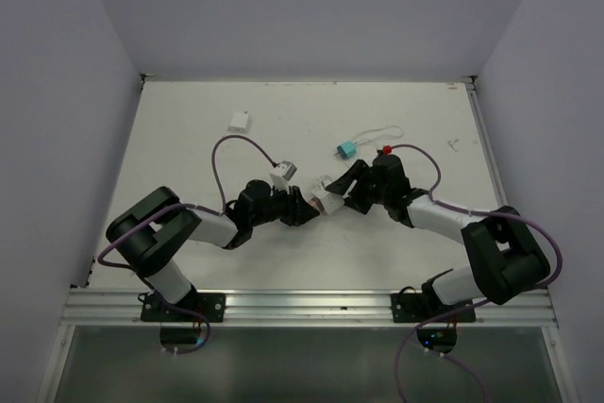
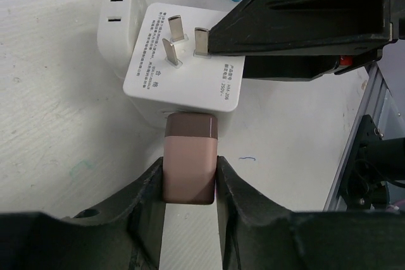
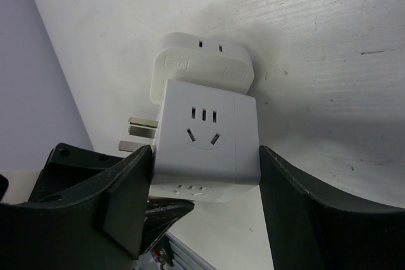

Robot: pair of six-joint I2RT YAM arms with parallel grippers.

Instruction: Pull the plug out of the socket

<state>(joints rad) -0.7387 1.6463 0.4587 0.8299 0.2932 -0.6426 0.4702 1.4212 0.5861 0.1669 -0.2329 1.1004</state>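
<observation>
Shows the small white plastic cube socket [image 3: 209, 137] mid-table, apparently pinched across its pronged and opposite faces by the right gripper [image 3: 205, 162], though with contact on the pronged side partly hidden. Shows the left gripper [image 2: 190, 172] clamped on the rose-gold rectangular plug [image 2: 190, 150], seated in the cube's near face. Places the task at grasp secured, extraction not begun. Calls next for a straight pull along the plug's axis against a firm right-hand hold.
</observation>
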